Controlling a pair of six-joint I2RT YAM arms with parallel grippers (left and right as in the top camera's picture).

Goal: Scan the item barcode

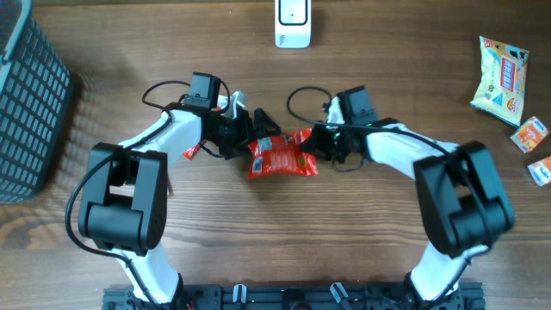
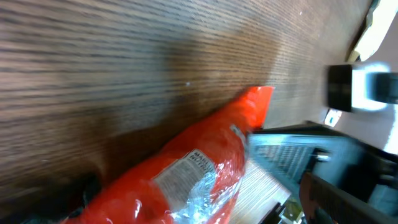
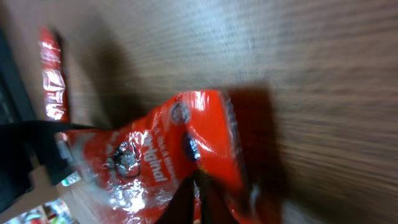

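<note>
The packet (image 1: pixel 277 158) lies mid-table, its right edge grasped by the clenched right gripper (image 1: pixel 308 143) while the left gripper (image 1: pixel 248 129) stands released just left of it; so the grasp looks done, and presenting the barcode to the scanner (image 1: pixel 293 23) at the far edge is left.

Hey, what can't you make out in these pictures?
- Label on the red packet: left wrist view, blurred, no barcode readable.
- Right gripper: right wrist view, fingers mostly cut off by the bottom edge.
- Left gripper: overhead, jaws lost against its dark body.
- Basket: overhead, cut by the left edge.
</note>
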